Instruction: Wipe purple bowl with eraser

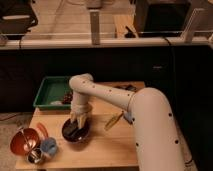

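Where the white arm (150, 130) rose from the lower right of the camera view, we saw its thick upper section lean up and to the left over the wooden table (105, 148), narrowing toward a rounded joint (82, 84) that sat in front of the green tray (50, 92). From that joint the wrist turned sharply and pointed almost straight down, so the arm made a hooked shape over the table's left half. At its end the pale gripper (78, 118) hung tip-down at the purple bowl (82, 134), reaching to or just inside its rim; it was shut, but we could not tell whether it was pinching anything. The purple bowl sat on the table toward the front left, directly under the gripper and in front of the tray. We could not tell the eraser apart from the bowl's dark inside. To the left stood an orange-red bowl (24, 141), with a small blue cup (48, 146) between the two bowls, near the purple bowl's rim. A slim yellowish object (114, 120) lay on the table to the right of the purple bowl, apart from it.
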`<move>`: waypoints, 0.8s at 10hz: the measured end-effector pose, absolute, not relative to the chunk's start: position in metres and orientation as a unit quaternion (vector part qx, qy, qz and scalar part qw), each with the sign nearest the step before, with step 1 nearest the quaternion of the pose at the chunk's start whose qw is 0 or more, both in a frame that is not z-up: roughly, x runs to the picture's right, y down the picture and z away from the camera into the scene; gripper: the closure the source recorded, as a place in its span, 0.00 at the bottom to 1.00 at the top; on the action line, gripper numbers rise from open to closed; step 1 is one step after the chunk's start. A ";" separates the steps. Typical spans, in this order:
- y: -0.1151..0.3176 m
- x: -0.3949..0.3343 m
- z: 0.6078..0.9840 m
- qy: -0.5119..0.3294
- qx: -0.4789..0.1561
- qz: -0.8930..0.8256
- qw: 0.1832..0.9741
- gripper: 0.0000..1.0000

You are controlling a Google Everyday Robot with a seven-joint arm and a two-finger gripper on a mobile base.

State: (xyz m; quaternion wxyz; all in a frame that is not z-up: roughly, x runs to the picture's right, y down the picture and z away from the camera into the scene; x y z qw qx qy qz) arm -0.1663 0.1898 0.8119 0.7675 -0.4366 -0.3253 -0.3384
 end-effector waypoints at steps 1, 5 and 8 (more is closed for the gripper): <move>0.186 -0.172 0.812 -0.333 -0.427 -0.337 0.770 1.00; 0.186 -0.195 0.810 -0.363 -0.415 -0.337 0.764 1.00; 0.193 -0.211 0.797 -0.406 -0.409 -0.342 0.743 1.00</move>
